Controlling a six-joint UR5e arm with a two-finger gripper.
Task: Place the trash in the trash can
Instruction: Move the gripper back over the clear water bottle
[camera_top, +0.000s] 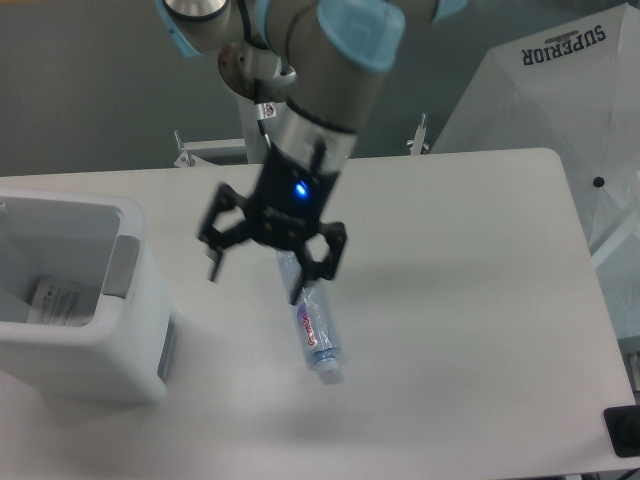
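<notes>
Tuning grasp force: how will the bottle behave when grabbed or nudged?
The bottle lies on its side on the table, so it will probably roll if pushed across its length. It looks clear, thin-walled and maybe empty: likely light, and apt to crumple or squirt out under a hard pinch. The open gripper hovers over its upper end.

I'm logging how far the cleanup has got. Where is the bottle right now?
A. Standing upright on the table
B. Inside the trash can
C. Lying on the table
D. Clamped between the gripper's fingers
C: the bottle lies on its side on the table, partly under the open gripper, which hangs above it, and outside the trash can.
</notes>
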